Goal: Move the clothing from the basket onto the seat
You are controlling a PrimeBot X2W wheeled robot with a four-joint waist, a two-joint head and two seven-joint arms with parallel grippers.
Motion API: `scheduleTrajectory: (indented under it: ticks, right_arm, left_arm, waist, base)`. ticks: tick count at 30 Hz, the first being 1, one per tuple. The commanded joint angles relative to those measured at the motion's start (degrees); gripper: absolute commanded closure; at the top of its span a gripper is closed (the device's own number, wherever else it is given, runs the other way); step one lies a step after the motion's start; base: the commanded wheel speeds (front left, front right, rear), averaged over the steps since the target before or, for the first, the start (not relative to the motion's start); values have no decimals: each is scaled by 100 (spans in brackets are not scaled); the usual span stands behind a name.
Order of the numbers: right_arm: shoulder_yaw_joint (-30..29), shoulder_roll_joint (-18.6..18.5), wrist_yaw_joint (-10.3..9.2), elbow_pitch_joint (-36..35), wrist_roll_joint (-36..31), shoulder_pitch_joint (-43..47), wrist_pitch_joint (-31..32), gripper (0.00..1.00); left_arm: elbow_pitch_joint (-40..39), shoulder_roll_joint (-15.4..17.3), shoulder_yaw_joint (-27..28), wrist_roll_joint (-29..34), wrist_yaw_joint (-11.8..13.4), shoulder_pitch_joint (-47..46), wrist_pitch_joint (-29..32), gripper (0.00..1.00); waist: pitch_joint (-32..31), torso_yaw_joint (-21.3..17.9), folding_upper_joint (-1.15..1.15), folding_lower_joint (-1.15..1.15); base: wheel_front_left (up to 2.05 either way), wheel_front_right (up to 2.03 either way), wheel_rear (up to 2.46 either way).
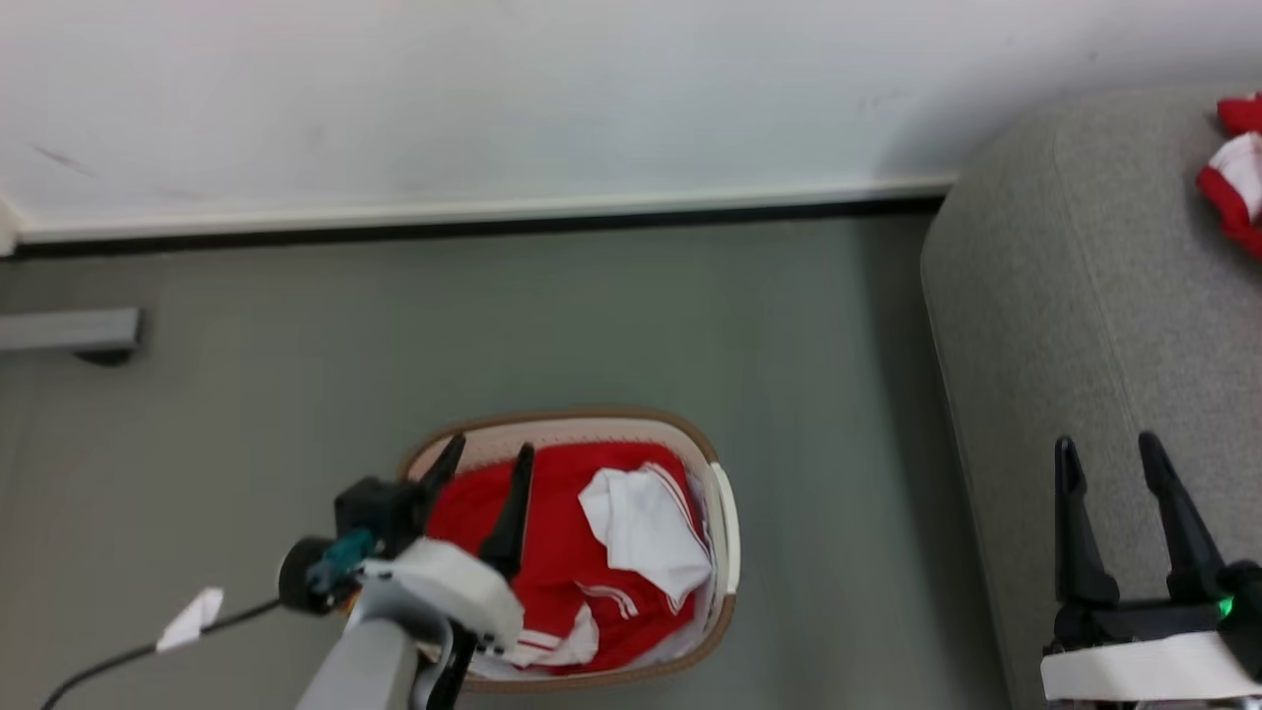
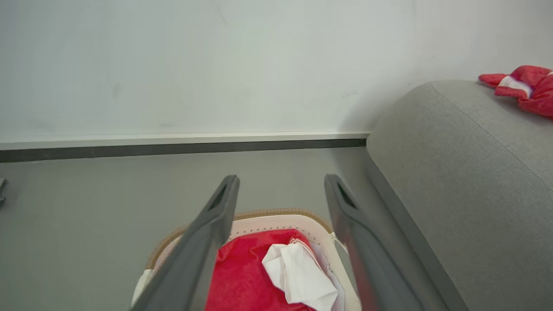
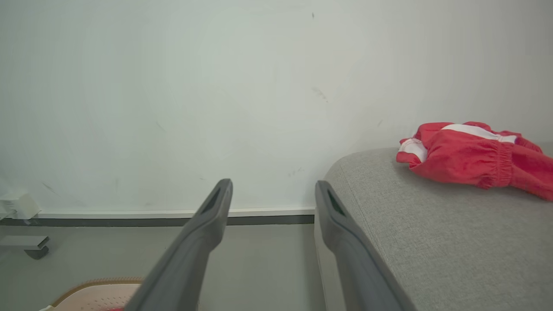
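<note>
1. My left gripper [image 1: 491, 446] is hanging above the basket [image 1: 592, 414], fingers spread wide, gripping nothing.
2. My right gripper [image 1: 1106, 442] is hovering over the seat [image 1: 1065, 296] edge, also spread, empty.
3. Red-white clothing [image 1: 552, 532] is lying in the basket on the floor [image 1: 246, 444].
4. One red garment [image 1: 1237, 173] is lying on the seat, well apart from both grippers.

Red clothing [image 1: 557, 537] (white patches, thin stripes); cream basket [image 1: 725, 523], brown rim; grey seat [image 1: 1065, 345].
</note>
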Motion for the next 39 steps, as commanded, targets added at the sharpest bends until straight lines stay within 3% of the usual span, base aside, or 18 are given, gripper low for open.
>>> scheduleTrajectory:
  ticks: [1, 11, 22, 26, 39]
  right_arm:
    - [26, -1, -13, -77, 25, -171, 5, 0]
    - [294, 0, -13, -522, 0, -1023, 6, 0]
    - [501, 1, -14, -1112, -40, -1520, 6, 0]
    - [538, 0, -14, -1295, -89, -1587, 6, 0]
    - [584, 0, -13, -1358, -11, -1642, 6, 0]
  left_arm:
    - [175, 26, -60, 3, 19, -295, 2, 0]
    - [1931, 30, -618, -419, 168, -2026, 549, 0]
    - [3234, 33, -835, -686, 378, -3294, 575, 0]
    - [3564, 33, -753, -806, 420, -3626, 505, 0]
    - [3990, 130, -701, -1015, 199, -4092, 379, 0]
  waist:
    - [530, -250, 0, -1]
    - [2000, -622, 0, -1]
    - [3137, -807, 0, -1]
    - [3418, -812, 0, -1]
    - [3792, -859, 0, -1]
  base:
    - [0, 0, 0]
    - [0, 0, 0]
    - [0, 0, 0]
    - [0, 0, 0]
    - [0, 0, 0]
